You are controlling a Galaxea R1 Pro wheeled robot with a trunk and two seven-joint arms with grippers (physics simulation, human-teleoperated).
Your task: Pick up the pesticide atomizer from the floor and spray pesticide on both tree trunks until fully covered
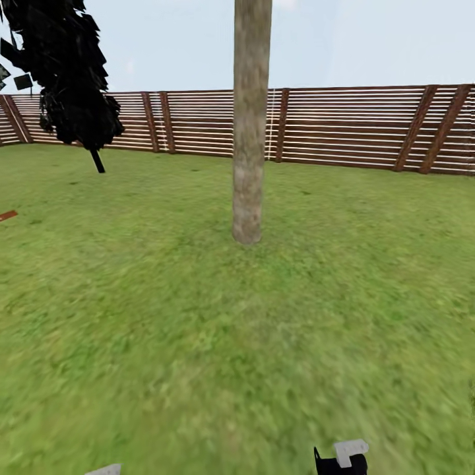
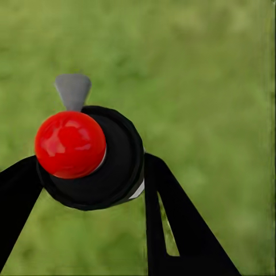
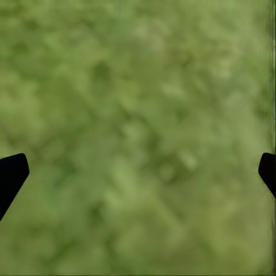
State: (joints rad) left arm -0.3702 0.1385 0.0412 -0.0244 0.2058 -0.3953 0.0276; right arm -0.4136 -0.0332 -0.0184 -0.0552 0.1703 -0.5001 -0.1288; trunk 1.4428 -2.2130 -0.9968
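**Sprayer in hand, trunk ahead: approach and aim still to be set**

Lawn (image 1: pixel 198 343) runs out to a brown slatted fence (image 1: pixel 356 125) under a pale sky. We note one thick, pale mottled tree trunk (image 1: pixel 251 132) standing ahead near the middle of the head view, its crown above the frame. A narrow black tree (image 1: pixel 66 72) stands off to the left by the fence; it is likely the second tree to spray.

The left gripper (image 2: pixel 92 172) is pinching the sprayer (image 2: pixel 109 167), a stubby black body with a red knob on top and a grey nozzle beyond it. Its dark fingers (image 2: pixel 178 224) bear on either side of the body. Grass alone lies past the nozzle, so we judge it is not yet aimed at the trunk.

The right gripper (image 3: pixel 138 172) hangs spread wide over grass with nothing between its tips.

We judge the step in hand to be closing on the trunk. To do it well, we would drive nearer, lift the left arm until the nozzle faces the bark squarely, then work from base upward and around, as one side alone would leave the trunk part covered.
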